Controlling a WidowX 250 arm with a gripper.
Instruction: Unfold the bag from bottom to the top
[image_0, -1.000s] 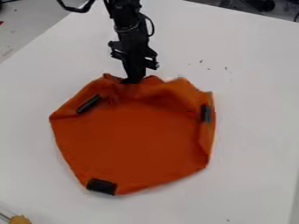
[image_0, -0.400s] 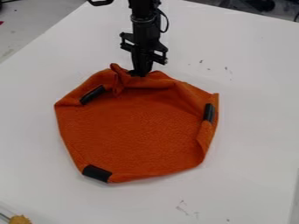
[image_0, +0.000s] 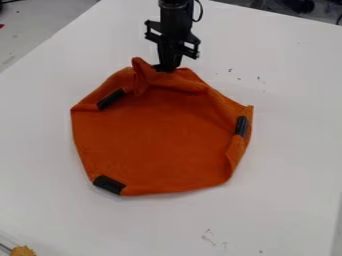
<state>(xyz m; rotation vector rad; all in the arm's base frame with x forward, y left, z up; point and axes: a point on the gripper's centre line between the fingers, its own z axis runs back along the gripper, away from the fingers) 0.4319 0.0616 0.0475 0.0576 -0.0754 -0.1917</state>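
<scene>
The black gripper (image_0: 166, 68) is at the top edge of the orange bag (image_0: 160, 140), shut on its fabric. That edge bunches up around the fingertips, with a raised fold just left of them. The rest of the bag lies spread in a rounded shape on the white table. Black patches mark its upper left, right side and lower left corner. Along the right side and the top, the cloth is folded over inward.
The white table (image_0: 287, 165) surrounds the bag and carries small dark marks to the right and below it. A yellowish round object (image_0: 23, 251) with a thin stick lies at the bottom left corner.
The gripper has moved up and to the right, away from the camera. The bag has been dragged along with it, and its lower edge has shifted upward.
</scene>
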